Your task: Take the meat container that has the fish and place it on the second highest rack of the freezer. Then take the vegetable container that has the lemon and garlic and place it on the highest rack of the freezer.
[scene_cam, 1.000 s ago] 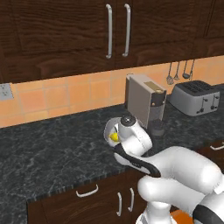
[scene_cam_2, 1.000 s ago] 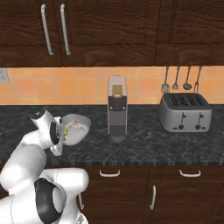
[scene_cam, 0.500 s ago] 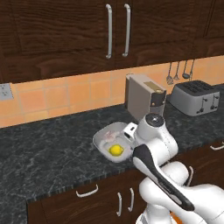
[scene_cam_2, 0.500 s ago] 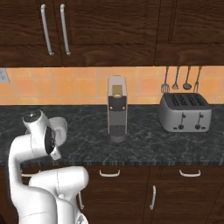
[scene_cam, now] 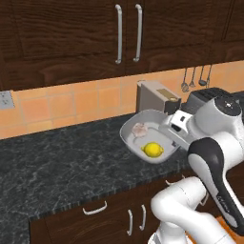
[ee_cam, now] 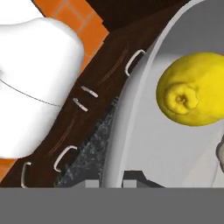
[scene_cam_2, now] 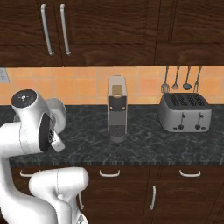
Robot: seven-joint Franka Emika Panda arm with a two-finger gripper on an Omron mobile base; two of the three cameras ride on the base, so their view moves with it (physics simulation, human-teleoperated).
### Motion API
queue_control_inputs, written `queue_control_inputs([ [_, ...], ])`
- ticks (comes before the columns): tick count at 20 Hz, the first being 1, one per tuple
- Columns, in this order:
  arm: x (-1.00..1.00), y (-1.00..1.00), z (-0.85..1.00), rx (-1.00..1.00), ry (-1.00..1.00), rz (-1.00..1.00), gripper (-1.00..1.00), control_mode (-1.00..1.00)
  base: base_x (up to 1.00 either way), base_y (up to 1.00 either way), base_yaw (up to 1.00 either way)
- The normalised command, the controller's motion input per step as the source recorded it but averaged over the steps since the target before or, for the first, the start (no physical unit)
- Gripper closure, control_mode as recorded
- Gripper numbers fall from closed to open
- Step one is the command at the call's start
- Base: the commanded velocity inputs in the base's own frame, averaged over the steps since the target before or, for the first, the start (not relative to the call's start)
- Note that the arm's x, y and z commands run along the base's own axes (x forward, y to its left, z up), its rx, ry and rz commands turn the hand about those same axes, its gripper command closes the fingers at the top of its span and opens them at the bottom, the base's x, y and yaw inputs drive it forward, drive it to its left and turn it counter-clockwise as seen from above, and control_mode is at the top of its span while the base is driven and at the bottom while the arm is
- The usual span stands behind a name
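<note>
The vegetable container (scene_cam: 135,141), a rounded light-grey tray, hangs tilted above the counter's front edge in the left base view. In it lie the yellow lemon (scene_cam: 152,149) and the pale garlic (scene_cam: 140,128). My gripper (scene_cam: 173,140) is shut on the tray's right rim. The hand view looks along that rim (ee_cam: 114,144), with the lemon (ee_cam: 192,90) close up and a sliver of garlic (ee_cam: 220,154) at the right edge. The meat container, the fish and the freezer are out of view.
A coffee machine (scene_cam_2: 117,107) stands at the back of the dark stone counter (scene_cam: 62,162), with a toaster (scene_cam_2: 183,113) to its right and utensils (scene_cam_2: 179,78) hanging on the wall. Dark cabinets run above and below.
The tray has left the counter: it has risen and swung to the right in my gripper. The arm's upper joint has swung right with it.
</note>
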Motion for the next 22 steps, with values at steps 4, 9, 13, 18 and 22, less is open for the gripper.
queue_control_inputs([
  [4, -1.00, -0.65, -0.19, 0.13, -0.21, -0.11, 1.00, -1.00, 0.00, 0.00, 0.00],
  [9, -0.93, -0.42, -0.31, 0.14, -0.05, -0.19, 1.00, -1.00, 0.00, 0.00, 0.00],
  [13, -0.64, -0.12, -0.33, 0.04, -0.04, -0.09, 1.00, -1.00, 0.00, 0.00, 0.00],
  [18, -0.24, 0.00, -0.24, 0.00, -0.06, 0.00, 1.00, -1.00, 0.00, 0.00, 0.00],
  [22, -0.12, 0.00, -0.18, 0.00, -0.06, 0.00, 1.00, -1.00, 0.00, 0.00, 0.00],
])
